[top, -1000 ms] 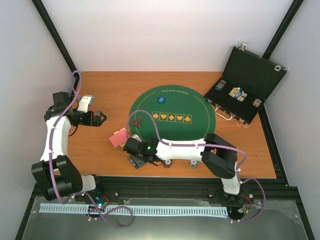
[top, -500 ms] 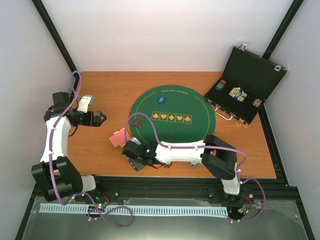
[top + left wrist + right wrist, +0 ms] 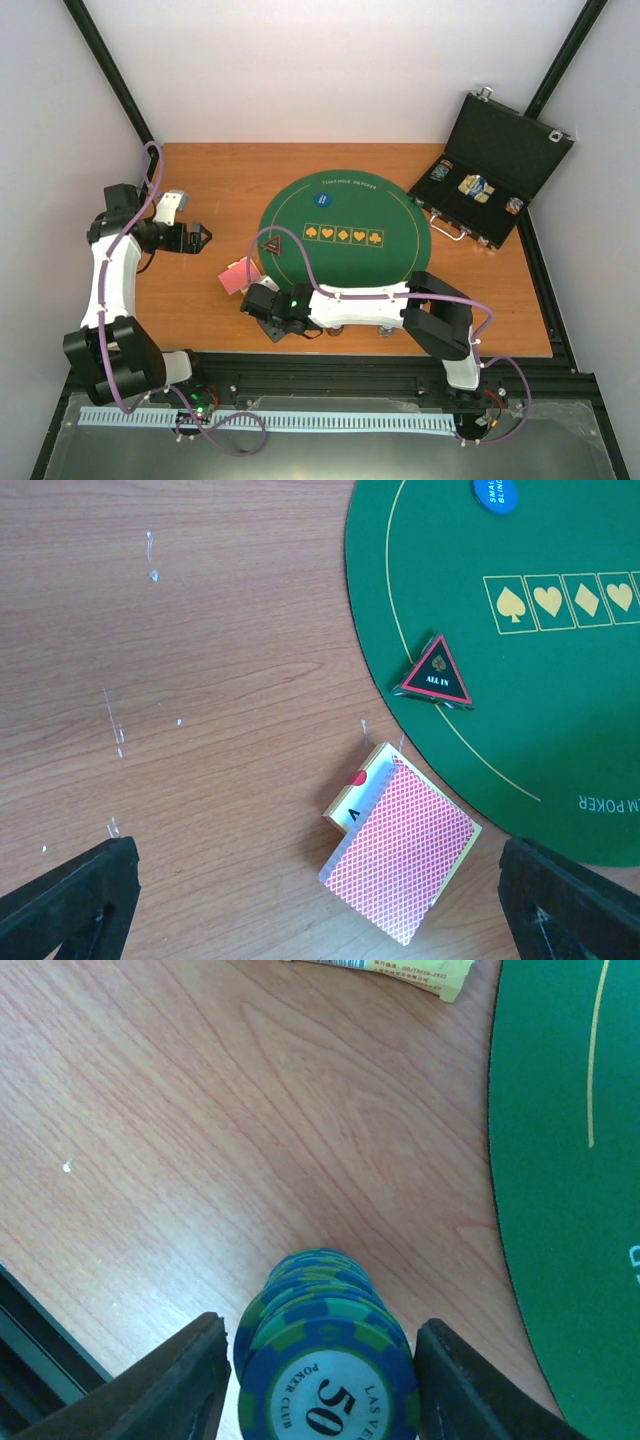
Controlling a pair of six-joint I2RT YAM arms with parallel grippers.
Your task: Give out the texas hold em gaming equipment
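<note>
Chips (image 3: 318,1295) are being straddled by the right hand (image 3: 322,1345), grip unclear, left hand (image 3: 200,237) released; the chips are centred and the right fingers are closing.

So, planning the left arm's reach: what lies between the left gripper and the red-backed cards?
Nothing: the top view shows only bare table between the left gripper and the cards.

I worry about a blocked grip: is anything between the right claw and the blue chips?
Nothing visible. The blue chips sit directly between the right claw's fingers, on the table.
</note>
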